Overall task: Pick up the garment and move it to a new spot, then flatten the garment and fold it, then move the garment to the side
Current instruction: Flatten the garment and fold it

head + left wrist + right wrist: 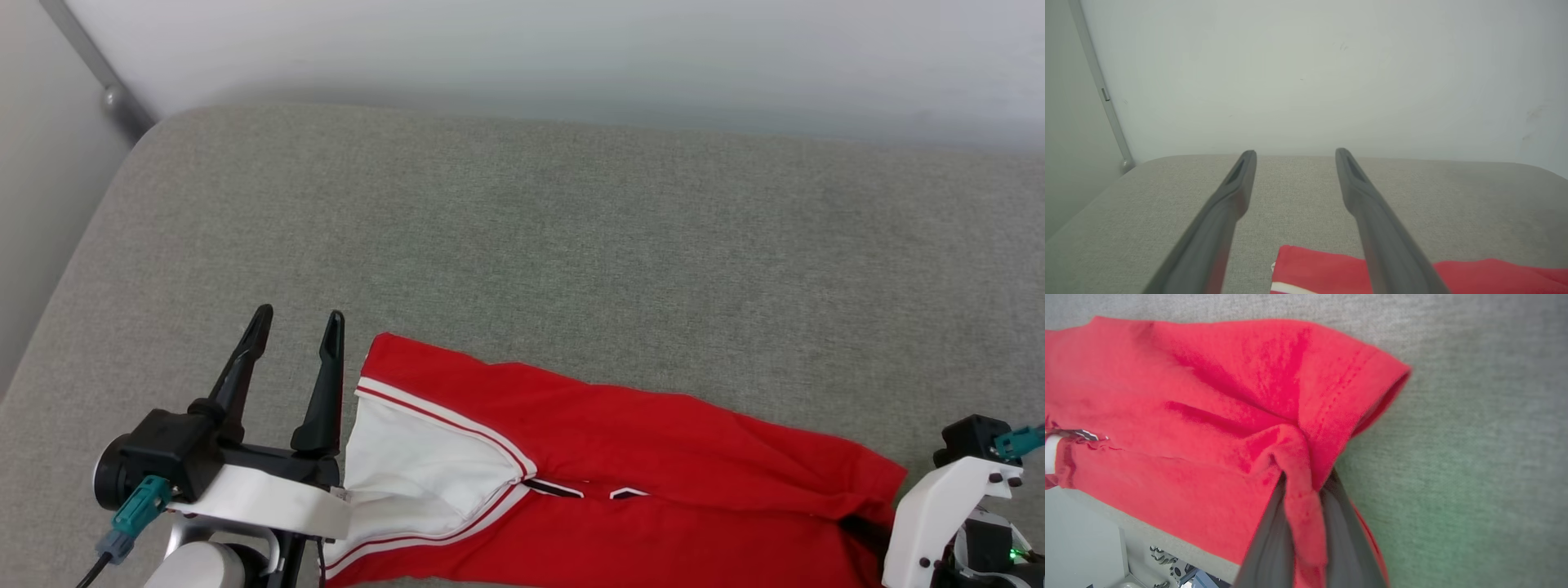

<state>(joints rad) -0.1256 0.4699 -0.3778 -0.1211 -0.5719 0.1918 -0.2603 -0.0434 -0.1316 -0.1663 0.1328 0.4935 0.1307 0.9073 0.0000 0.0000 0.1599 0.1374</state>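
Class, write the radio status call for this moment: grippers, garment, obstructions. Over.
Left gripper open, empty, beside the garment at its white end. Right gripper jaws shut on its red hem. Garment lies bunched on grey cushion. No obstruction seen.

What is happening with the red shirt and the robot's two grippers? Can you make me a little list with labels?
garment: red with a white part, lying bunched in a long strip
cushion: grey fabric, under the garment
left gripper: open, by the garment's left end, nothing between its fingers
right gripper: shut on a pinch of red cloth at the garment's right end
folding: not done yet
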